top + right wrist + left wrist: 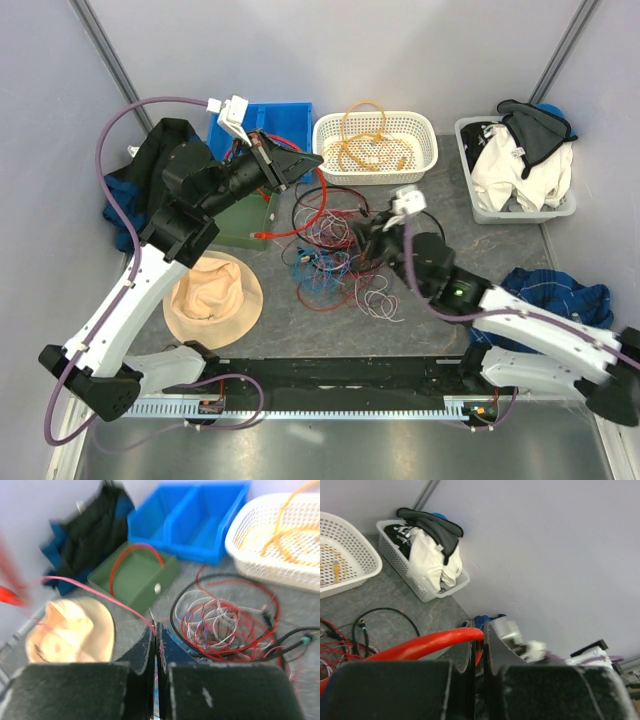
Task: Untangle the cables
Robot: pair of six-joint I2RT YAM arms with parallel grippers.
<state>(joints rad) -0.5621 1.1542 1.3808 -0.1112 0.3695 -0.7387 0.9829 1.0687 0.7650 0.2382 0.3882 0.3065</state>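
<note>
The task looks only partly done. Nearest to me, just below the right gripper (pixel 360 238), most of the cables (pixel 335 255) lie on the table (pixel 300 335) as one loose tangle of red, white, blue and black wires, not yet separated. Farther away, below the left gripper (pixel 305 160), a red loop (pixel 123 551) lies alone in the green tray (pixel 135 577). An orange-yellow cable (pixel 365 150) sits in the white basket (pixel 430 150), beyond the right gripper.

The right arm reaches low from the near right corner. Its gripper is clenched, and a thin pink wire (pixel 100 596) runs tight from its tips, so I think it is pinched there. The left arm stretches higher and farther, and its gripper is clamped on a thick red cable (pixel 430 644) lifted above the table.
</note>
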